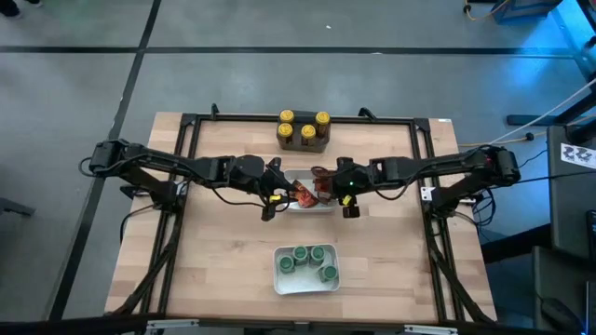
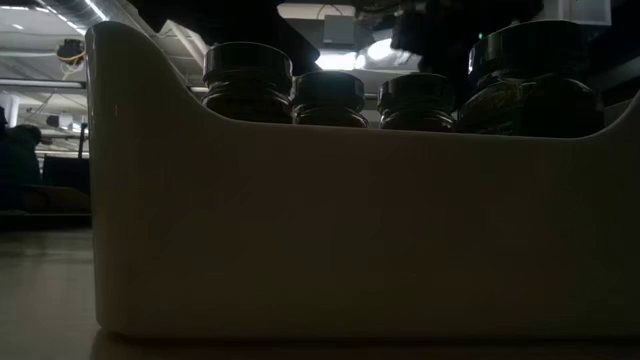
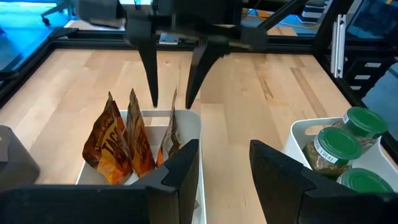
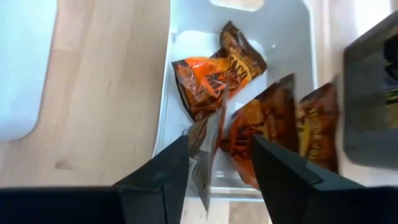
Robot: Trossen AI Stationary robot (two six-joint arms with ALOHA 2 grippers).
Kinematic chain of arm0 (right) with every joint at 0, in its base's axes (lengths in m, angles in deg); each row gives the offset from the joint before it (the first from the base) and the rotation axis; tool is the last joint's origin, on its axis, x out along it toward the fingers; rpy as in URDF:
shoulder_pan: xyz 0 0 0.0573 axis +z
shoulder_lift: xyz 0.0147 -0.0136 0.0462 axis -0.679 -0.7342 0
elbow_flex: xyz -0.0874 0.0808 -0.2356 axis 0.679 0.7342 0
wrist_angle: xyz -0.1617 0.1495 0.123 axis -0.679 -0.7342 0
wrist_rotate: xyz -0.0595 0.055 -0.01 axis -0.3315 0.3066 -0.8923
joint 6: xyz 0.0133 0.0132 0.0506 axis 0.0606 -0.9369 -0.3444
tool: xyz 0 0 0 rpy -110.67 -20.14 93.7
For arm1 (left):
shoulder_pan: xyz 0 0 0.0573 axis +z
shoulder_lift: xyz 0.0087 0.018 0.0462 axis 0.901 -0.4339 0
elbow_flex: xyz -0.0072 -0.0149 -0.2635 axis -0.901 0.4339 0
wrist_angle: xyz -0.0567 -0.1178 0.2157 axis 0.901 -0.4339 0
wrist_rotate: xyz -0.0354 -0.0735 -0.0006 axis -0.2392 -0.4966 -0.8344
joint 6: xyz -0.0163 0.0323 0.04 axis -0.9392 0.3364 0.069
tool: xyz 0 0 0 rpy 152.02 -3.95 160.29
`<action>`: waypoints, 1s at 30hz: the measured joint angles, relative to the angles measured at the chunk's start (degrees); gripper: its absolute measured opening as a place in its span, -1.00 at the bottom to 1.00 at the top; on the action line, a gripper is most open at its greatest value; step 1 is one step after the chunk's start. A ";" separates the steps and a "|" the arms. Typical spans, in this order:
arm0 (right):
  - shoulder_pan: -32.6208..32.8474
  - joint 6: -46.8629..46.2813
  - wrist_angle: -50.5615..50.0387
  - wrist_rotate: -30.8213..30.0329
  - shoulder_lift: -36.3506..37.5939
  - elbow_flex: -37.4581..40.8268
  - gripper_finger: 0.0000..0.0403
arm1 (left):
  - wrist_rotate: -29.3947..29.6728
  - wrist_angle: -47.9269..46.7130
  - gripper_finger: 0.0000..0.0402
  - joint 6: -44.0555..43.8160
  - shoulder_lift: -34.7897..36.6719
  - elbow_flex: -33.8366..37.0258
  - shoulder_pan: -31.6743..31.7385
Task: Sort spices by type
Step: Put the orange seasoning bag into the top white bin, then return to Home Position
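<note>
Four yellow-lid jars [image 1: 303, 129] on the dark block [image 1: 304, 140] at the table's [image 1: 214, 251] far edge. Four green-lid jars [image 1: 310, 261] in the near tray [image 1: 280, 278]. Four sachets [image 4: 249, 118] in the middle tray [image 4: 298, 37]. Left gripper [image 3: 224, 171]: fingers apart, empty, at the tray's rim. Right gripper [image 4: 214, 165]: fingers apart around one sachet's top edge.

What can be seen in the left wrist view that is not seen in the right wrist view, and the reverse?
Only the left wrist view shows the jars with green lids in their white tray, and the right hand hanging open over the sachet tray. Only the right wrist view looks down into that tray and shows a sachet lying flat on its floor. Both show the orange-brown sachets in the same white tray on the wooden table.
</note>
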 joint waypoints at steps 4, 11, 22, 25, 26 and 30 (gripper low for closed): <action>0.00 0.00 -2.64 0.04 2.38 -2.60 -0.17 | 0.00 0.43 -0.36 0.22 -0.02 0.04 0.97; -0.17 0.00 -5.65 0.04 13.85 -4.38 -0.25 | -3.00 -0.65 -0.44 4.65 0.20 0.07 3.86; -5.01 -3.34 -7.06 0.91 35.13 5.01 -0.56 | -9.22 4.38 -0.96 6.51 9.66 7.79 11.50; -6.19 -5.76 -3.46 0.92 40.53 11.38 -0.69 | -9.00 9.87 -0.94 5.13 13.97 13.59 13.28; -6.21 -6.38 -1.88 0.90 42.48 13.41 -0.74 | -8.98 11.07 -0.94 4.79 15.60 15.31 13.75; -6.10 -7.15 6.27 0.91 50.10 21.95 -0.94 | -9.14 14.72 -0.98 3.05 21.31 21.20 14.83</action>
